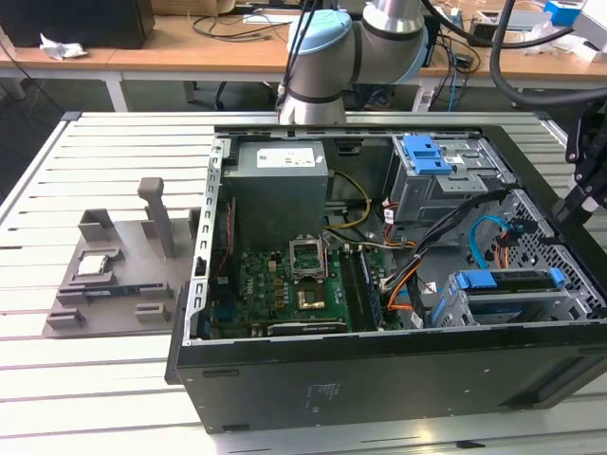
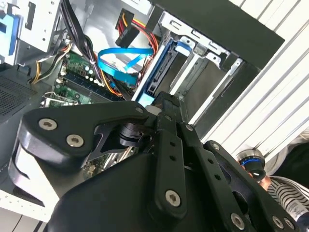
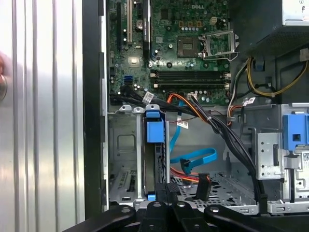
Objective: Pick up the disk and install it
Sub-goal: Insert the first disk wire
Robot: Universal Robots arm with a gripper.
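Task thing: the disk (image 1: 503,282), a silver rectangular hard drive in a blue plastic caddy bracket.
Its place: on edge in the grey metal drive cage (image 1: 453,308), low and toward the exterior view's right, inside the open black computer case (image 1: 379,379).
Hand: the black gripper (image 1: 575,194) hangs at the exterior view's right, above the case wall, higher than the disk and further right.
Disk against hand: in the first wrist view the gripper (image 3: 167,193) sits just beside the near end of the disk (image 3: 155,159); contact cannot be told.
Grip: clenched shut.
Nearby: a flat blue data cable (image 3: 193,157) loops beside the cage; the green motherboard (image 1: 285,294) lies toward the exterior view's left.
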